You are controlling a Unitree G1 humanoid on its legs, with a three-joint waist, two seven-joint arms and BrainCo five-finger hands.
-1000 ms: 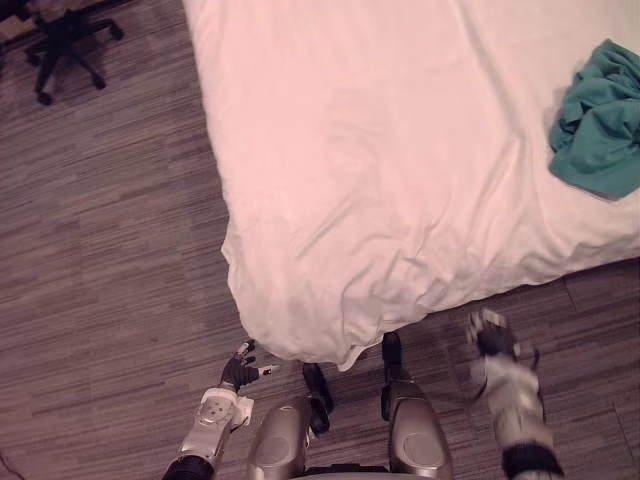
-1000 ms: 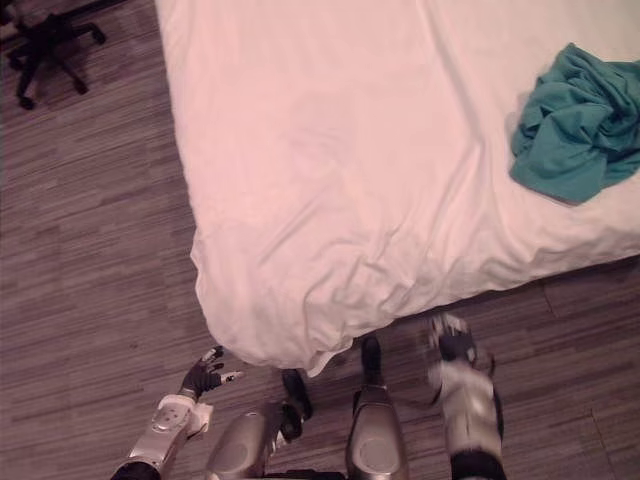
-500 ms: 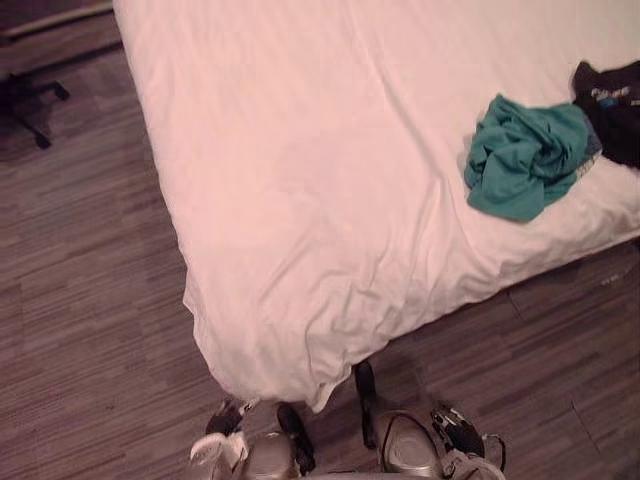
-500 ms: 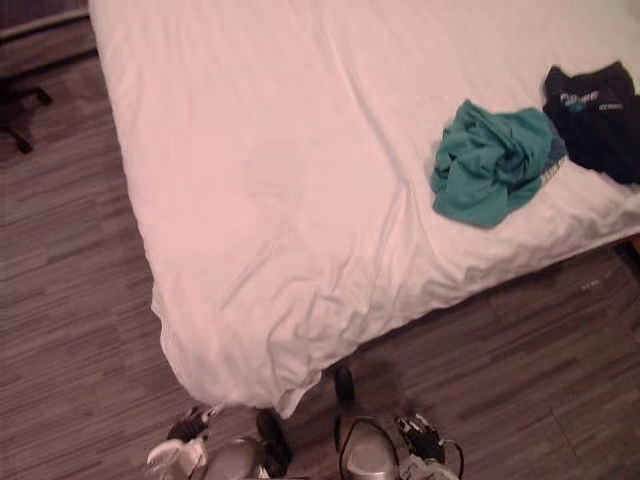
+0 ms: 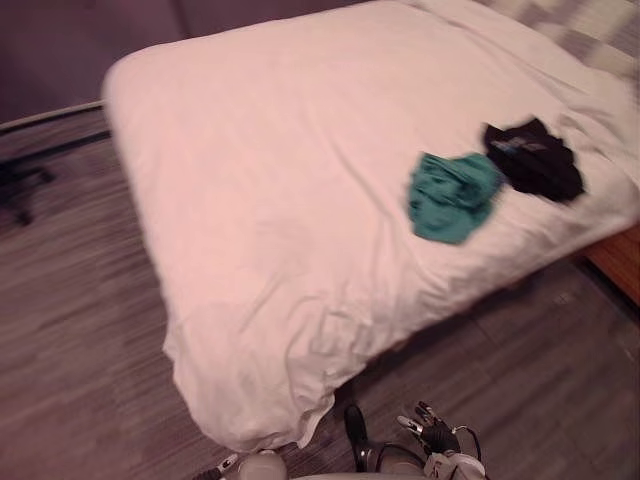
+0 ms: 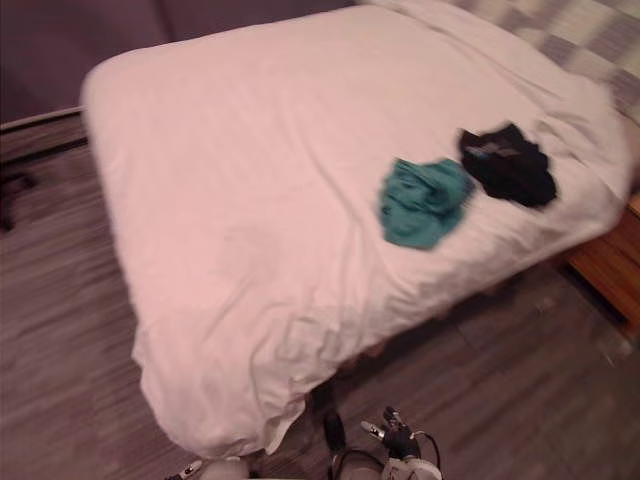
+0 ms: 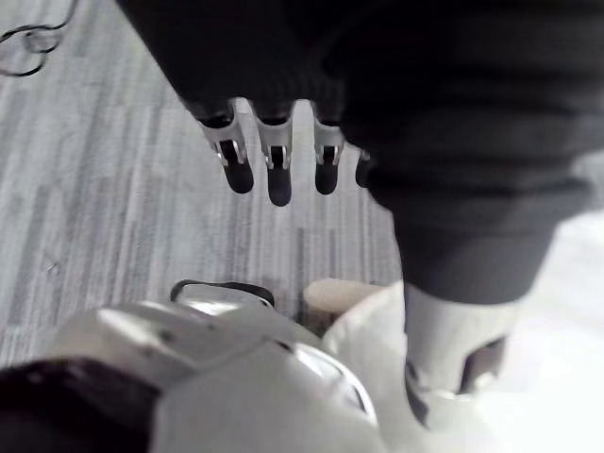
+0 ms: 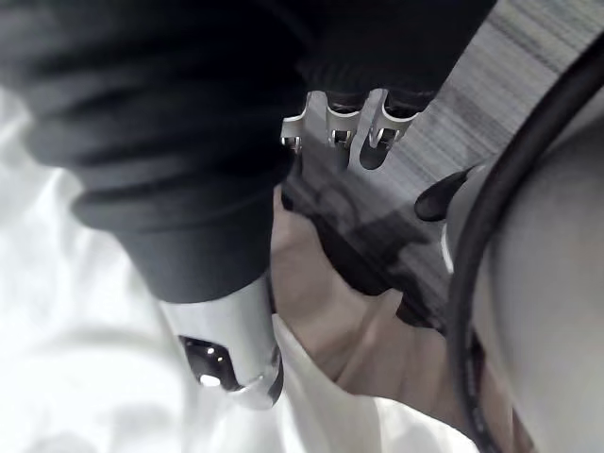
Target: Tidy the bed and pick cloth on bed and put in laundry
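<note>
A crumpled teal cloth lies on the white bed, toward its right side. Just beyond it, touching its far edge, lies a black cloth. My right hand hangs low over the floor in front of the bed's near corner, far from both cloths. Its fingers are straight and hold nothing. My left hand is also down by the floor beside the hanging sheet, its fingers straight and empty.
A brown wooden piece of furniture stands at the bed's right edge. A dark chair base sits on the floor at the left. Checked bedding lies at the bed's far right end. Striped floor runs along the near and left sides.
The camera has swung up and to the right, so the whole bed and the black cloth now show. Both hands sit lower in the picture, the right one no longer raised by the bed's edge.
</note>
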